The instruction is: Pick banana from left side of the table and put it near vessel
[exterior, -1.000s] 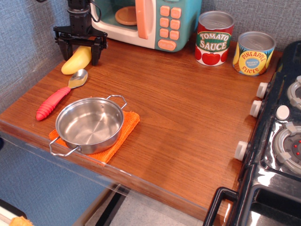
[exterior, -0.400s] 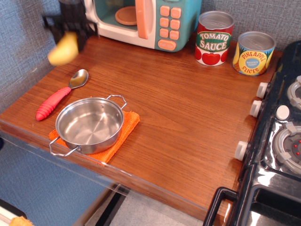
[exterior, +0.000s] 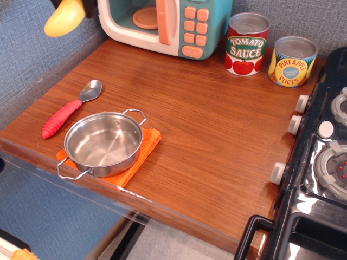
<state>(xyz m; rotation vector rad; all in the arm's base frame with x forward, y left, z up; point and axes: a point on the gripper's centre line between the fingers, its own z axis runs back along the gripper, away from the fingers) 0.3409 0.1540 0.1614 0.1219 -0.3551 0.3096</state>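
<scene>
**Desk:** Where is the plump yellow plastic toy banana (exterior: 64,18)?

**Photographer:** High in the far left corner, off the brown wood-grain table (exterior: 206,119) and hanging against the grey-blue textured wall (exterior: 32,59). Its top end disappears into the black gripper (exterior: 75,3), of which only a sliver shows at the upper edge.

**Desk:** Are the jaws clamped on it?

**Photographer:** It appears so, since the banana hangs in the air under them, but the jaws themselves are cropped out, so I cannot tell for certain.

**Desk:** What lies around?

**Photographer:** Just right of the jaws stands a teal-and-cream toy microwave (exterior: 162,24) with pink buttons. Well below them, on the table, lies a steel spoon with a ribbed red handle (exterior: 69,109). Beyond that, near the front edge, sits the small shiny stainless-steel vessel (exterior: 103,143) with two wire loop handles, resting on an orange woven cloth (exterior: 138,157). Far right of the jaws stand a red tomato sauce can (exterior: 247,44) and a yellow pineapple slices can (exterior: 293,61), then a black toy stove (exterior: 320,162).
</scene>
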